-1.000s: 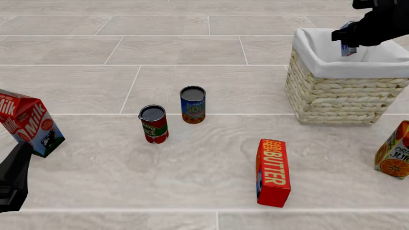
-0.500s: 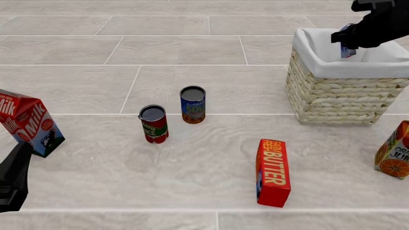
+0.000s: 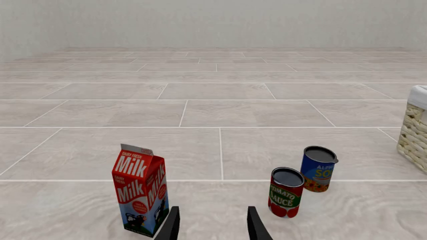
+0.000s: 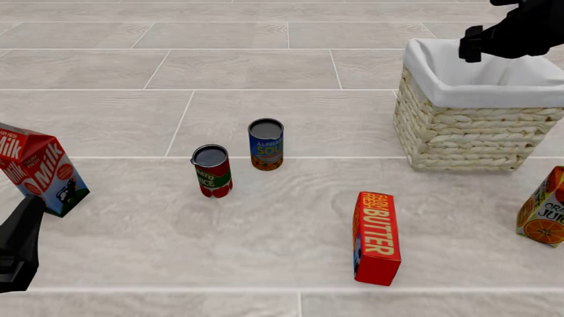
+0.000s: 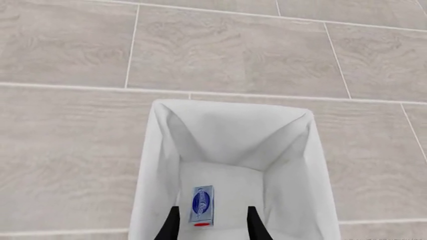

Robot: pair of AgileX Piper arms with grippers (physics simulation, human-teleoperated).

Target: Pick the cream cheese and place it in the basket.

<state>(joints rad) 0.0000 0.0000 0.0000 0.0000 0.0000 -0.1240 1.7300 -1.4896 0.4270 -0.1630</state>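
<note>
The cream cheese (image 5: 202, 205), a small light-blue and white box with a dark blue oval, lies on the white cloth floor inside the basket (image 5: 233, 125). In the front view it is hidden by the basket (image 4: 467, 135) wall. My right gripper (image 5: 209, 225) is open and empty, straight above the basket; in the front view it hovers over the basket's back rim (image 4: 476, 47). My left gripper (image 3: 212, 227) is open and empty, low at the near left, beside the milk carton (image 3: 140, 190).
A milk carton (image 4: 39, 168) stands at the left. A tomato sauce can (image 4: 212, 171) and an alphabet soup can (image 4: 265, 144) stand mid-table. A red butter box (image 4: 376, 237) lies near front. An orange juice carton (image 4: 545, 208) is at the right edge.
The right gripper has opened and let go of the cream cheese, which dropped to the basket's floor; the gripper has risen slightly. The left arm has not moved.
</note>
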